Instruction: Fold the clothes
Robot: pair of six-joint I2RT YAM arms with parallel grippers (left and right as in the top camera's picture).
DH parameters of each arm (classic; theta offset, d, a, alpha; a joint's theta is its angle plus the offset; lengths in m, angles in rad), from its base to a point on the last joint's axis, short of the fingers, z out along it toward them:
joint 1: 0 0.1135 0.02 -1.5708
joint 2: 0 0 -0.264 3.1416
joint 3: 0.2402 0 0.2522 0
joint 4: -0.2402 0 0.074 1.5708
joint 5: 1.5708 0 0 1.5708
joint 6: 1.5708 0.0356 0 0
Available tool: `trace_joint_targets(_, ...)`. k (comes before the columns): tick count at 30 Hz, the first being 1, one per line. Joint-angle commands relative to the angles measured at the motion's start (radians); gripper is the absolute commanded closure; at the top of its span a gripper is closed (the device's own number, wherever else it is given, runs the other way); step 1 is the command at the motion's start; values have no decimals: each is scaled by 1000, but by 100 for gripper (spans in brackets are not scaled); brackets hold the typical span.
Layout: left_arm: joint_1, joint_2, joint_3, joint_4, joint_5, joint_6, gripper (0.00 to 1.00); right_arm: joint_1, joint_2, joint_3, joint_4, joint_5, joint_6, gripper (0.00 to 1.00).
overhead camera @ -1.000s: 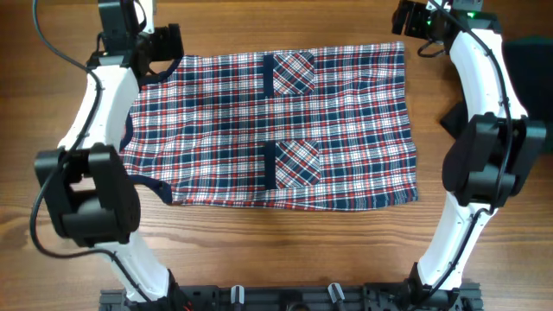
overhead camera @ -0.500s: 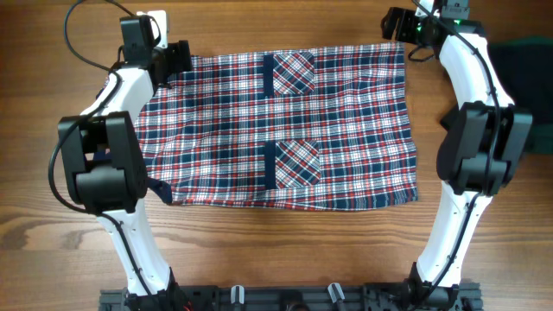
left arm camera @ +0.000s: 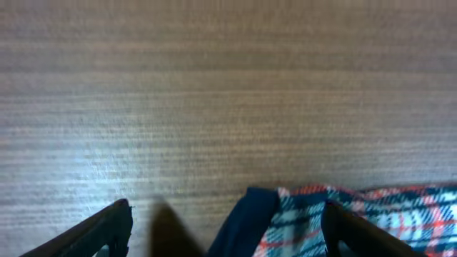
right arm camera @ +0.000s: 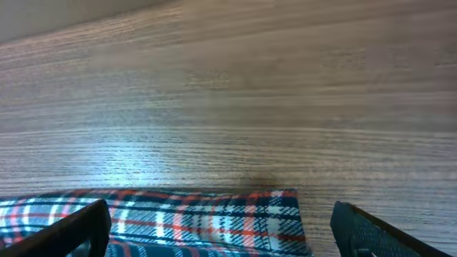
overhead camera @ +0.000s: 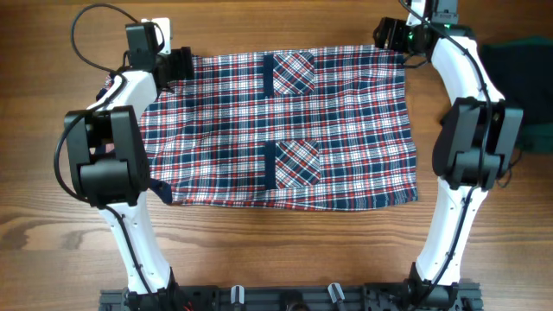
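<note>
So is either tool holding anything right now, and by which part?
Nothing is held. The left tool and the right tool are both open, each straddling a far corner of the plaid shirt without gripping it.

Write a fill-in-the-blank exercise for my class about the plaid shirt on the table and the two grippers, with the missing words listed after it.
1. The shirt lies spread flat on a ___ table.
2. The overhead view shows ___ diagonal-plaid pockets on it.
3. The left gripper and the right gripper each sit at a shirt corner with jaws ___.

Missing words: wooden; two; open
</note>
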Motion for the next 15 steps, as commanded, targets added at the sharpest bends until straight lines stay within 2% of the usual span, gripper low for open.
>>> trace_joint_targets(1,1,11,12,16,13,11,15,5,53,8,-4,-21,16,0)
trace_joint_targets(9,1,48,12,31,13,11,16,5,62,8,-9,-21,16,0)
trace_joint_targets(13,1,61,12,34,58,10,15,6,62,8,-13,-24,16,0)
trace_joint_targets(15,1,69,12,33,64,7,18,6,62,8,-18,-24,16,0)
